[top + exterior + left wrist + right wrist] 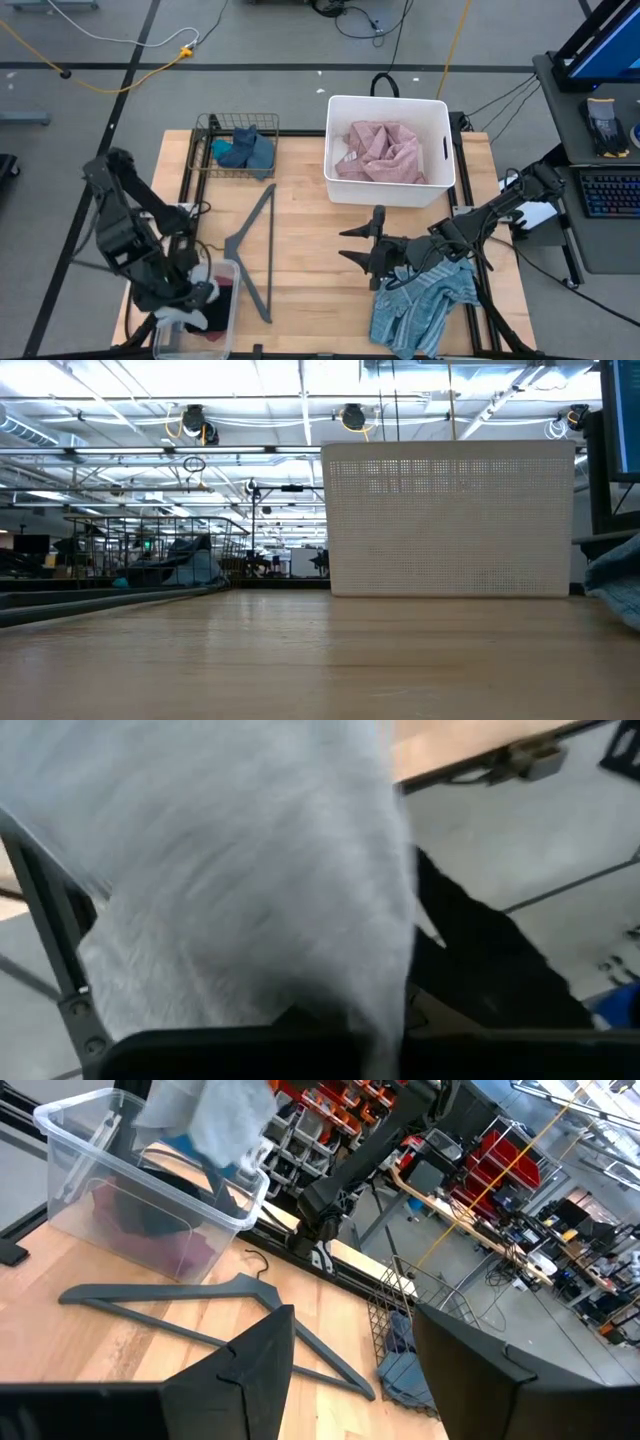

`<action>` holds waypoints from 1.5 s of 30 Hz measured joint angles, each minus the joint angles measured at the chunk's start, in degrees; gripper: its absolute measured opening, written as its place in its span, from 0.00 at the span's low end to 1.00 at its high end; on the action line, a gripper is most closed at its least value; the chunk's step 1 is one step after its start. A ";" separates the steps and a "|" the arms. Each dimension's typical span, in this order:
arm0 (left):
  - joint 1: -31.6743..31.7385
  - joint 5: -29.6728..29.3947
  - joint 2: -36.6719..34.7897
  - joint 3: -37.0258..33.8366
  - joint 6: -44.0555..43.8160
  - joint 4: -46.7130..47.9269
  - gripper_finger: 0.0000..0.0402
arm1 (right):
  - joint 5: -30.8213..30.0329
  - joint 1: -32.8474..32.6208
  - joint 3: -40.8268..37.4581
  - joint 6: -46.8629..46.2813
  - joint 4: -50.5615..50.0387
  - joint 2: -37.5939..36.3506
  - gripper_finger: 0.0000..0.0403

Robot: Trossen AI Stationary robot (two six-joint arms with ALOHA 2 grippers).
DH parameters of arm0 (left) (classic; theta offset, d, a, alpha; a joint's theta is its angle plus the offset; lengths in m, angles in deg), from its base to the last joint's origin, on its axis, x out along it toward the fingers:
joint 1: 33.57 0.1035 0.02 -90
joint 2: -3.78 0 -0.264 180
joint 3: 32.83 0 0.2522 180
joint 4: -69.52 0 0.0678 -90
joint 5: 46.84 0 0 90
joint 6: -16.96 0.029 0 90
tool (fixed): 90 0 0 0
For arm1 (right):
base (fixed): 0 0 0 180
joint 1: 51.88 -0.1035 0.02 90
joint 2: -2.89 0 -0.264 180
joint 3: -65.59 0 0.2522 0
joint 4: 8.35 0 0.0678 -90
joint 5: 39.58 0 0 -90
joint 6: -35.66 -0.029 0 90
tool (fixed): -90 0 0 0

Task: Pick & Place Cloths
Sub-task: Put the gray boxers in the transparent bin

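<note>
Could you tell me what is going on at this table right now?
The robot is sorting cloths into containers. The left end effector holds a pale grey-blue cloth over the clear plastic bin at the table's near left corner, which already holds dark and maroon cloths. The right end effector is open mid-table, beside the blue striped cloth. A pink cloth lies in the white tub, teal and dark blue cloths in the wire basket, and the grey hanger on the table.
</note>
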 joint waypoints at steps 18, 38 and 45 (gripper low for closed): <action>-2.06 3.11 10.74 0.00 -5.37 0.16 0.00 | 0.00 -0.04 0.00 0.03 0.02 0.02 0.49; -2.05 2.91 17.87 -0.09 -3.53 4.83 0.05 | 0.17 -0.11 0.00 0.04 0.04 0.02 0.49; -2.05 3.30 17.97 -0.09 -0.19 5.93 0.24 | 0.20 -0.11 0.00 0.04 0.03 0.04 0.49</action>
